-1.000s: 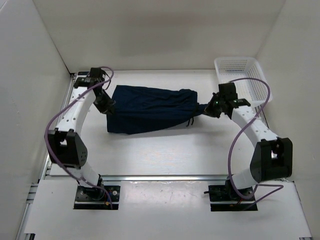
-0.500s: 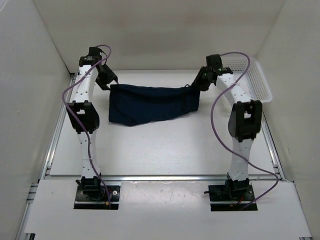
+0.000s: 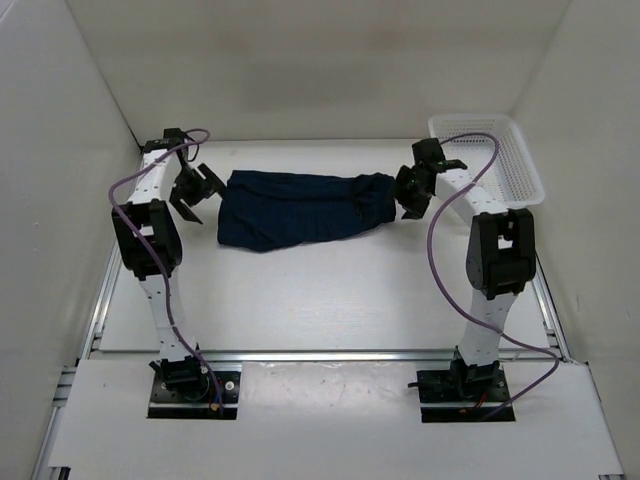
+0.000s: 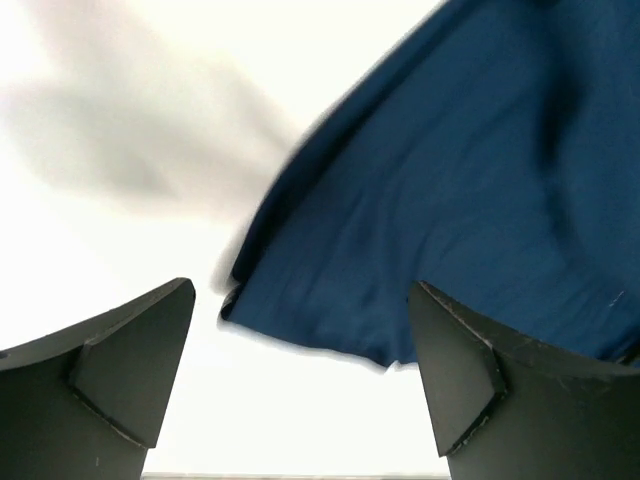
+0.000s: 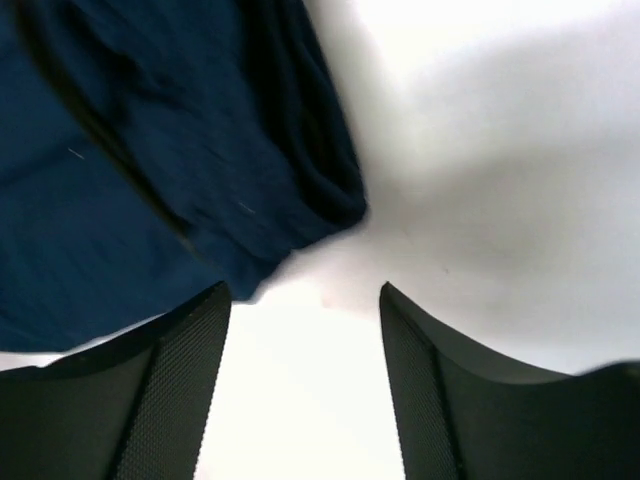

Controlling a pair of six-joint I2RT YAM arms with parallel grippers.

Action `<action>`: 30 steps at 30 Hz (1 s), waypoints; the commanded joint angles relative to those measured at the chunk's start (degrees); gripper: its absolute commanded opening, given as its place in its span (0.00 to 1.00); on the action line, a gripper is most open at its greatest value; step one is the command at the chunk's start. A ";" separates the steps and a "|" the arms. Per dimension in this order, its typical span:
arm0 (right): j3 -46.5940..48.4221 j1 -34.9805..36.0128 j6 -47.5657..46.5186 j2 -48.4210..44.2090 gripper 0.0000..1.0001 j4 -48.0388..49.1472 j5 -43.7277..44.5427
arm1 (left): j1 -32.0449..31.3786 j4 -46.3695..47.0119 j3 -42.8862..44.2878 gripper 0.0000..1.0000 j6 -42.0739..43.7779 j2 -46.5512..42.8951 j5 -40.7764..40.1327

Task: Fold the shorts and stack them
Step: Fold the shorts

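Observation:
The dark navy shorts (image 3: 300, 207) lie spread on the white table at the back centre, folded into a wide strip. Just off their left edge hangs my left gripper (image 3: 199, 188), open, holding nothing. In the left wrist view the shorts (image 4: 470, 190) fill the upper right, and bare table shows between the fingers (image 4: 130, 370). My right gripper (image 3: 408, 190) hangs open just off the right end of the shorts. The right wrist view shows the shorts (image 5: 150, 150) at the upper left, their rolled edge clear of the open fingers (image 5: 180, 380).
A white mesh basket (image 3: 497, 160) stands at the back right, right behind the right arm. White walls enclose the table on three sides. An aluminium rail (image 3: 320, 353) crosses the near edge in front of the arm bases.
Both grippers have opened and let go of the shorts, which dropped from hanging taut between them onto the table. Both arms have pulled slightly outward and down.

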 commanded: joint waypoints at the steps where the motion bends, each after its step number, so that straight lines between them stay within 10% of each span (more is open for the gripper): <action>1: -6.18 0.21 -0.76 -3.78 0.67 4.06 -2.44 | -0.53 2.88 -10.37 1.00 2.68 -11.46 0.61; 7: -10.60 -0.32 -0.15 -4.31 0.87 7.40 -5.69 | -1.58 9.21 -26.54 1.00 2.68 -13.85 3.78; 22: -4.12 -1.38 5.74 6.14 0.77 16.46 -8.86 | -3.17 12.64 -17.62 0.90 0.31 -1.99 3.78; 27: 1.34 1.35 5.74 11.41 0.38 14.18 -5.52 | -3.17 12.12 -10.07 0.20 0.31 1.62 5.00; 28: 1.96 1.87 5.74 11.94 0.15 14.17 -5.52 | -3.17 11.59 -9.09 0.10 0.31 2.40 5.01; 30: 1.97 1.88 5.74 11.95 0.00 13.57 -4.91 | -3.17 10.54 -7.77 0.10 0.31 2.41 5.01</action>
